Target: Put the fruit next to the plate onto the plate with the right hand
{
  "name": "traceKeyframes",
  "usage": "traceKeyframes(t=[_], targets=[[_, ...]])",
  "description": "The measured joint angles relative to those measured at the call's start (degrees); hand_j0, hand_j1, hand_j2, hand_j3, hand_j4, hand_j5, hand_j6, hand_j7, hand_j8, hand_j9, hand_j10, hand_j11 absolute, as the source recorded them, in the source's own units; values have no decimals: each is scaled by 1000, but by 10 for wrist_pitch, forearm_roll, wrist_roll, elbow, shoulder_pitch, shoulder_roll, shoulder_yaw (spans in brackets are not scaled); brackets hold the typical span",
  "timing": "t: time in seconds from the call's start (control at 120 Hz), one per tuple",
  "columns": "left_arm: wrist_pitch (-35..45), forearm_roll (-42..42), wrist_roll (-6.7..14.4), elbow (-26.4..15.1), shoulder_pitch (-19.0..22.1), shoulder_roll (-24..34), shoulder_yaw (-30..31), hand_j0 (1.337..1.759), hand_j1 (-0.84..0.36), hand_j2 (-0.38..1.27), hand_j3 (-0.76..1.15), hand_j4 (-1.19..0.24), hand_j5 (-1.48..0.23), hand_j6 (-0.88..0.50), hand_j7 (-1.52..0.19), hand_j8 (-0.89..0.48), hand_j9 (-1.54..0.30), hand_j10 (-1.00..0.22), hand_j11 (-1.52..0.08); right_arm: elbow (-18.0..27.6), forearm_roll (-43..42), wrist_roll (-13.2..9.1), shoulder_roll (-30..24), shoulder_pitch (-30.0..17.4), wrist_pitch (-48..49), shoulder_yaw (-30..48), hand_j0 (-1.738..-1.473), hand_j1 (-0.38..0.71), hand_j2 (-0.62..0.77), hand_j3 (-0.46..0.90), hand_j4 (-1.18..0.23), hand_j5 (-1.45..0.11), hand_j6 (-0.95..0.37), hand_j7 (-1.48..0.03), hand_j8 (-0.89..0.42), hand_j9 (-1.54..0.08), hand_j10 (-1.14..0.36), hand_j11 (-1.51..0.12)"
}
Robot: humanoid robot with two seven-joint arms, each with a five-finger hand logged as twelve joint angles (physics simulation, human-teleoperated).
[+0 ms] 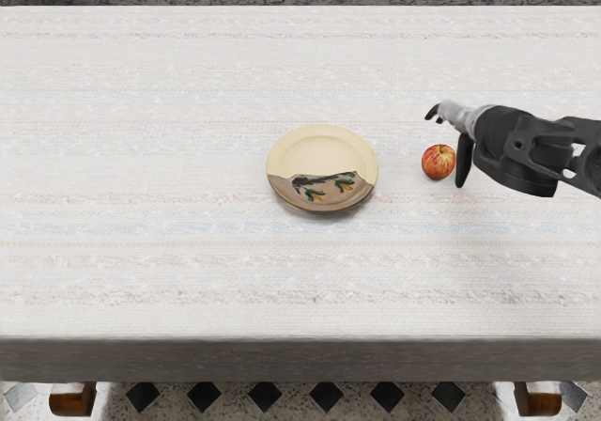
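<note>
A round glazed ceramic plate (pixel 322 148), cream above and brown below with a painted leafy sprig, sits on the pale, coarse-woven tablecloth (pixel 188 252). To the right of the plate, apart from its rim, rests a small, smooth red-and-yellow apple (pixel 438 162). Just beyond the apple, the dark grey jointed right hand (pixel 467 125) hangs with fingers spread, holding nothing.

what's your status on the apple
Right hand open, just right of the apple, no grasp yet. Apple on the table, right of the plate, apart from it. Nothing between apple and plate.
</note>
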Motion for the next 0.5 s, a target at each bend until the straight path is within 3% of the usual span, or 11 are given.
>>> traceKeyframes(t=[0.225, 0.5], targets=[[0, 0, 0, 0, 0, 0, 0, 1658, 349, 0, 0, 0, 0, 0, 0, 0, 0, 0, 0, -12, -20, 0, 18, -9, -24, -2, -1658, 3, -57, 0, -298, -384, -300, -383, -299, -384, -298, -384], [0, 0, 0, 0, 0, 0, 0, 1658, 349, 0, 0, 0, 0, 0, 0, 0, 0, 0, 0, -47, -26, 0, 46, -24, -27, -9, -1658, 47, -64, 0, -334, -432, -336, -431, -335, -431, -334, -431]])
